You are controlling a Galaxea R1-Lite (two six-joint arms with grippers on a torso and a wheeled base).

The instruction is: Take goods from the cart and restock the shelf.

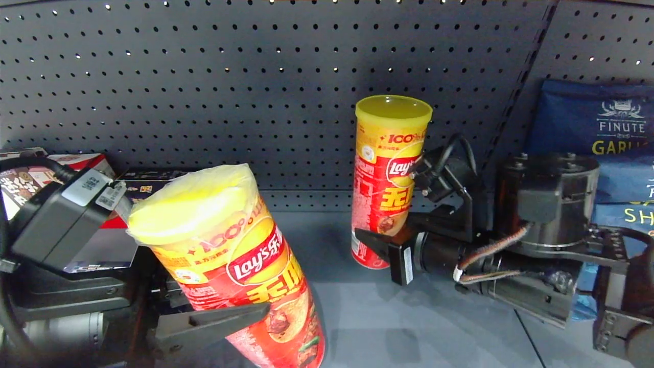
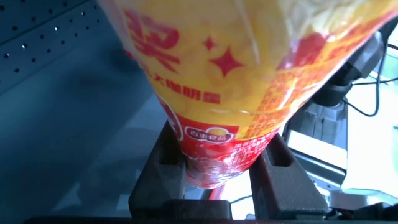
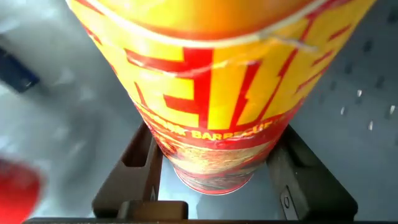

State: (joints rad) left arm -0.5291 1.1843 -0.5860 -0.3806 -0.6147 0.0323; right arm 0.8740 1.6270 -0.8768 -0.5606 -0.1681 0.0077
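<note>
- Tilted chip can [image 1: 230, 255] sits at the lower left of the frame, its top leaning up and left. The left gripper [image 2: 221, 177] has its jaws clamped onto the can's lower body.
- I'd straighten it before setting it on the shelf floor [image 1: 409, 317], or it'll probably tip.
- Upright chip can [image 1: 389, 179], mid-frame, is pinched low by the right gripper [image 3: 214, 171]. Its base is on or just off the floor, can't tell which.
- Release that one gently, and park the next beside it, short of the pegboard [image 1: 204, 76] up top.
</note>
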